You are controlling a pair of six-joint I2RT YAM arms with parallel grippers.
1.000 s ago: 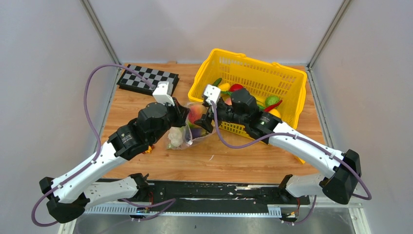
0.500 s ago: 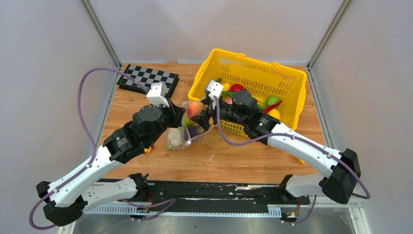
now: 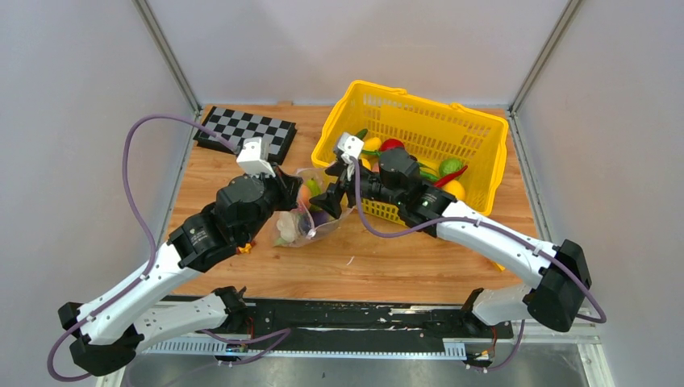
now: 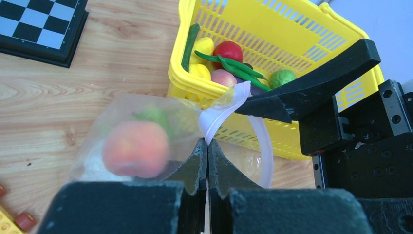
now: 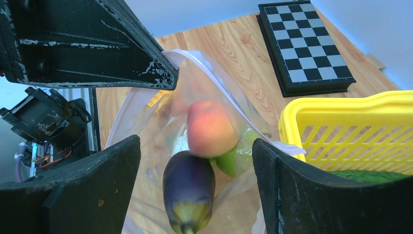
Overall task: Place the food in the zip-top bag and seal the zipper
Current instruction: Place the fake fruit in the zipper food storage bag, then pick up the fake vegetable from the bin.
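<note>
My left gripper (image 4: 208, 144) is shut on the rim of the zip-top bag (image 4: 112, 105) and holds its mouth up, with the pale zipper (image 4: 221, 109) curling above the fingertips. Food shows through the plastic: a peach (image 5: 209, 129), a purple eggplant (image 5: 189, 187) and a green piece (image 5: 226, 161). The right gripper (image 5: 196, 146) is open at the bag's mouth, and the eggplant lies lower in the bag, beyond its fingertips. From above, the bag (image 3: 300, 222) hangs between the left gripper (image 3: 292, 187) and the right gripper (image 3: 329, 197). More food (image 4: 229, 50) lies in the basket.
The yellow basket (image 3: 452, 129) stands directly behind the right arm, its near wall (image 5: 341, 117) close to the right finger. A checkerboard (image 3: 246, 129) lies at the back left. An orange toy block (image 3: 244, 248) sits under the left arm.
The right gripper's jaws have spread wider. Both grippers and the bag have shifted a little to the left. The left gripper stays shut on the bag's rim.
</note>
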